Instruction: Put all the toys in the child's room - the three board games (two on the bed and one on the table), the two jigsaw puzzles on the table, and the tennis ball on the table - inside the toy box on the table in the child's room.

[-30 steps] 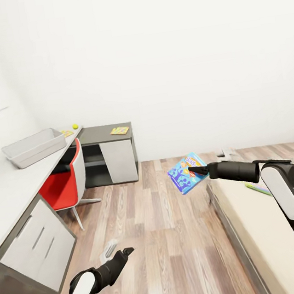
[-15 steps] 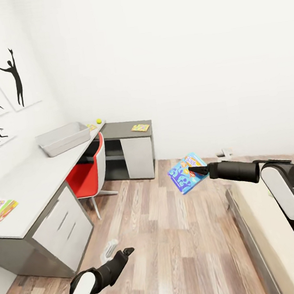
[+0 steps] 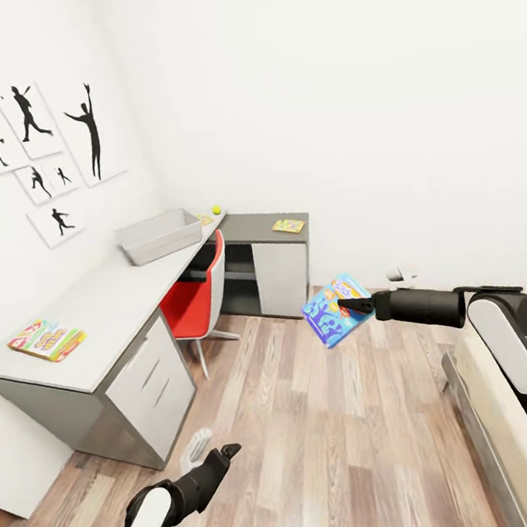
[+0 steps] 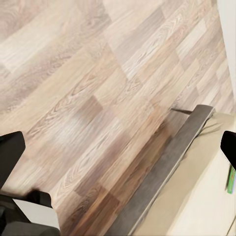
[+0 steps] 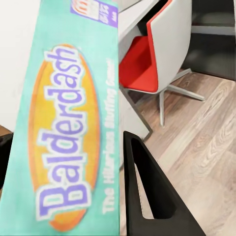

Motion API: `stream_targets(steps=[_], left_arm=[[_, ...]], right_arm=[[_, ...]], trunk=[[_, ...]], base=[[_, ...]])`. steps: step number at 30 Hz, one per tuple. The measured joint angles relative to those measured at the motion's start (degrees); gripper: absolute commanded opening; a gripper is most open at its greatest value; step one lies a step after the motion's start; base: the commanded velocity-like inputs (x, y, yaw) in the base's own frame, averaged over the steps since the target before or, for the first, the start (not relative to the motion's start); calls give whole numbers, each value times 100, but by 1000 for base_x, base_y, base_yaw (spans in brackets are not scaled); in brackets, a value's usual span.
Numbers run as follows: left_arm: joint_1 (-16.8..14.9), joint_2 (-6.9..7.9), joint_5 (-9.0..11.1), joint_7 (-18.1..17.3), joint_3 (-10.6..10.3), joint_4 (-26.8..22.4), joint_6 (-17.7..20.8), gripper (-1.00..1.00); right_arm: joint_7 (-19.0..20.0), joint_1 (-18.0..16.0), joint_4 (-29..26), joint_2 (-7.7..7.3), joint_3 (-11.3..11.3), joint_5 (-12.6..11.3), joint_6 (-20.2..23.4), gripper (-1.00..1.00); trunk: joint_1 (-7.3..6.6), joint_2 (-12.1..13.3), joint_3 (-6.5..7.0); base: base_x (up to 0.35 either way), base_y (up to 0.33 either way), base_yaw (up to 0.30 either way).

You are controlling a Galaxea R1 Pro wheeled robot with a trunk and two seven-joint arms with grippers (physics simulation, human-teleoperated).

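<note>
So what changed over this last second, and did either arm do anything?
The view swung left: the table, toy box and red chair slid right in the picture, and a board game on the table's near end came into view. The right gripper stays shut on the blue board game; the left gripper hangs unchanged.

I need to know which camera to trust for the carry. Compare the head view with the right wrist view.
Head view alone: the toy box on the table, the tennis ball, a board game at the table's near end, and the left gripper.
Right wrist view alone: the readable "Balderdash" title.
Both: the blue board game clamped in the right gripper, the red chair, and the wood floor.
</note>
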Motion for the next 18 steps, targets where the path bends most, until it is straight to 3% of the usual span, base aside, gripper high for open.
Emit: stream_targets(steps=[3,10,18], left_arm=[[1,-1,0,0,0,0,0,100],[-2,-7,0,0,0,0,0,100],[-4,-17,-1,0,-2,2,0,100]], right_arm=[[0,0,0,0,2,0,0,-100],[0,1,0,0,-1,2,-1,-100],[4,-1,-3,2,-6,-26,3,-100]], trunk=[[-66,121,54],[-67,123,55],[-67,123,55]], base=[[0,0,297],[0,0,289],[0,0,86]])
